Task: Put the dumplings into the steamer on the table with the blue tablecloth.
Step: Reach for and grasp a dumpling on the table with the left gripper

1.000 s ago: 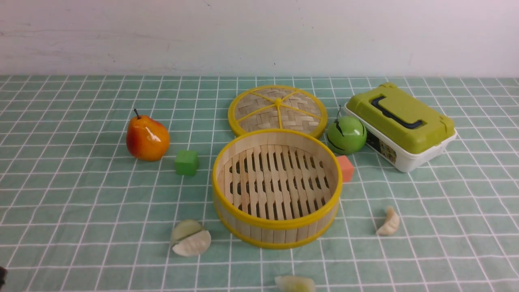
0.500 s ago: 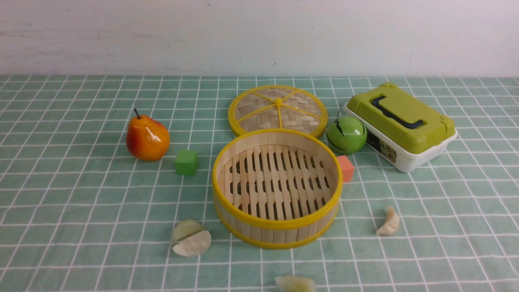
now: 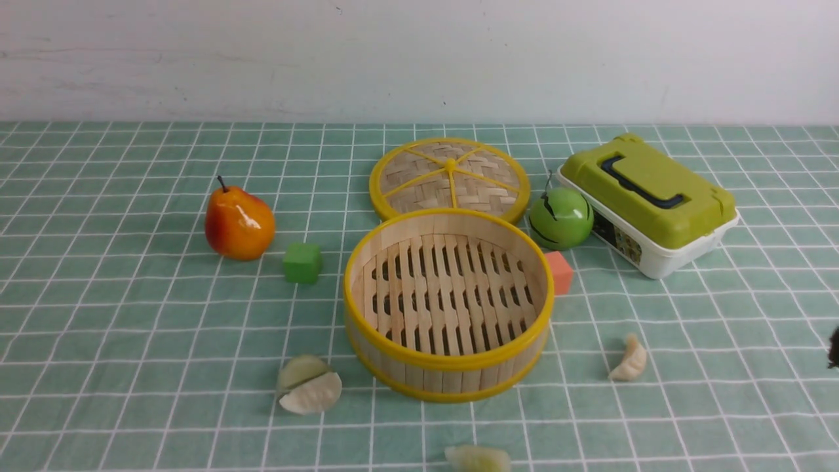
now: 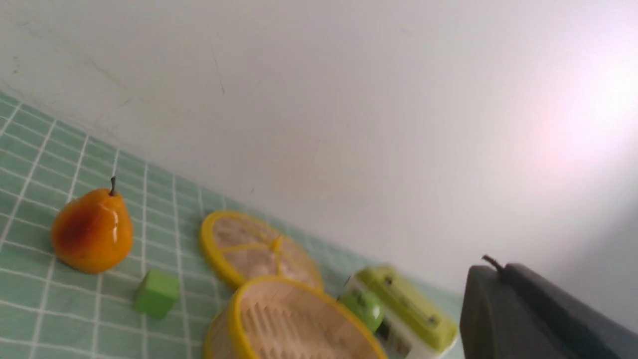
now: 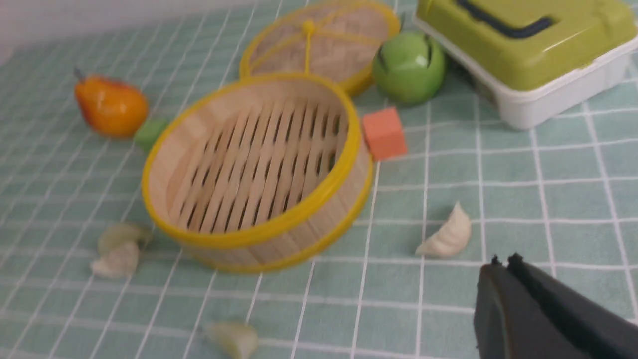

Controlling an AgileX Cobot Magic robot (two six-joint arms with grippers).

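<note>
While we are seeing the right gripper (image 5: pixel 503 260) fingers pressing together with no gap, we cannot tell for the left gripper (image 4: pixel 493 269). We are counting four dumplings (image 3: pixel 629 359), pale cream and pleated, all lying on the blue tablecloth (image 3: pixel 131 328) outside one steamer (image 3: pixel 448 367): one near the right fingers, two touching at its front left, one at the near edge.

Black, seemingly matte right end effector (image 5: pixel 504 261)
</note>
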